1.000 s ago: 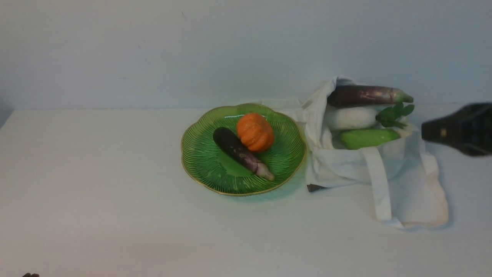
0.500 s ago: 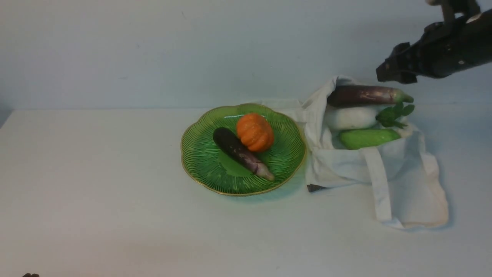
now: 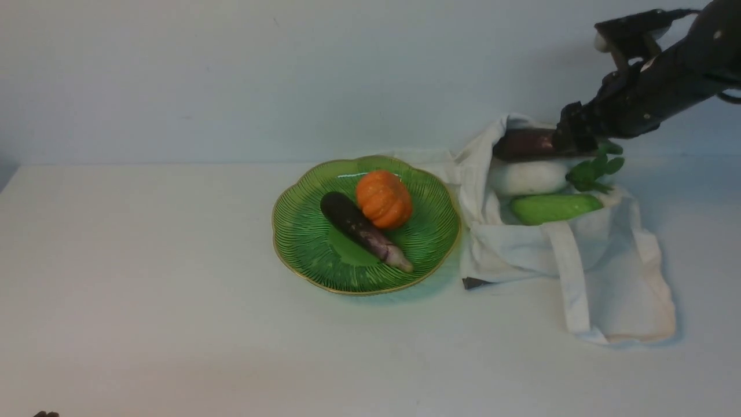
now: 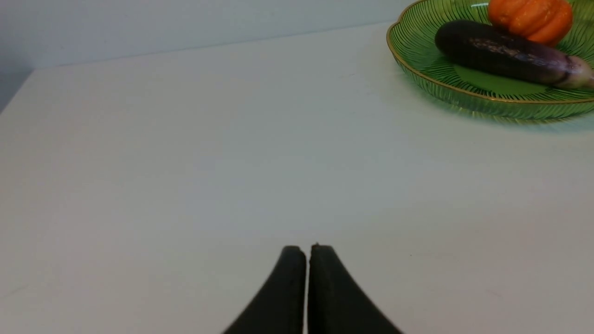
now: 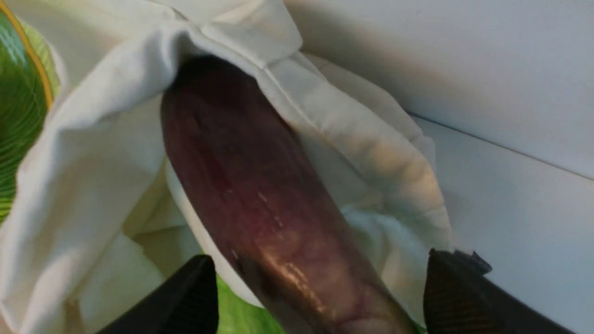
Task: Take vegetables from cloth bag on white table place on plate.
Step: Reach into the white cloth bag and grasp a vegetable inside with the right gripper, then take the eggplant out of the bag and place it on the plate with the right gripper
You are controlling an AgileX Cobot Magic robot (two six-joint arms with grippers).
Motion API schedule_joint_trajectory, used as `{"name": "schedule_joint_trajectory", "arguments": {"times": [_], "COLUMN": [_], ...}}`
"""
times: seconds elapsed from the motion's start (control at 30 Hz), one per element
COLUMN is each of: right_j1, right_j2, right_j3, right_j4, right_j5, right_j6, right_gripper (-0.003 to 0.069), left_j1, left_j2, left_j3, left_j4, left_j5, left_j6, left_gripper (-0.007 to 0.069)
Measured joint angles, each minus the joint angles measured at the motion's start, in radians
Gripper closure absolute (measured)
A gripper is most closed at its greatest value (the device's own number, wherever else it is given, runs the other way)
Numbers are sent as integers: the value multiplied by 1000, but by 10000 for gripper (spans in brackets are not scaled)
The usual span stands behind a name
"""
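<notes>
The off-white cloth bag (image 3: 608, 272) lies on the white table (image 3: 145, 278), right of the green plate (image 3: 301, 231). Its mouth shows a purple eggplant (image 3: 524, 143), a white radish (image 3: 529, 176) and a green cucumber (image 3: 553, 207). My right gripper (image 3: 573, 138) is open, its jaws straddling the eggplant's stem end without closing on it; the right wrist view shows the eggplant (image 5: 264, 204) between the two fingers (image 5: 455, 292) and the bag (image 5: 83, 167). My left gripper (image 4: 306, 253) is shut and empty, low over bare table, left of the plate (image 4: 417, 32).
On the plate lie a shorter blackish eggplant (image 3: 362, 229) and a small orange pumpkin (image 3: 384, 198). A pale wall stands close behind the bag. The bag's strap (image 3: 570, 278) trails toward the front.
My right arm has swung in from the right edge, up over the bag, and come down onto the purple eggplant's stem end. Nothing else has moved.
</notes>
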Motion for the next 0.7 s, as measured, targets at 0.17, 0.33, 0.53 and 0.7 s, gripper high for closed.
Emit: {"name": "schedule_joint_trajectory", "arguments": {"times": [0.17, 0.33, 0.53, 0.7], "right_j1": [0, 0, 0, 0], "right_j2": [9, 3, -45, -152], "right_j3": [-2, -66, -242, -288], "right_j4": [-6, -38, -139, -178], "right_j5": [29, 127, 424, 461], "right_j6": [-8, -23, -20, 149], "right_gripper": [223, 405, 405, 405], "left_j1": [0, 0, 0, 0], "left_j2": [0, 0, 0, 0], "left_j3": [0, 0, 0, 0], "left_j4": [0, 0, 0, 0], "left_j5": [0, 0, 0, 0], "left_j6": [0, 0, 0, 0], "left_gripper": [629, 629, 629, 629]}}
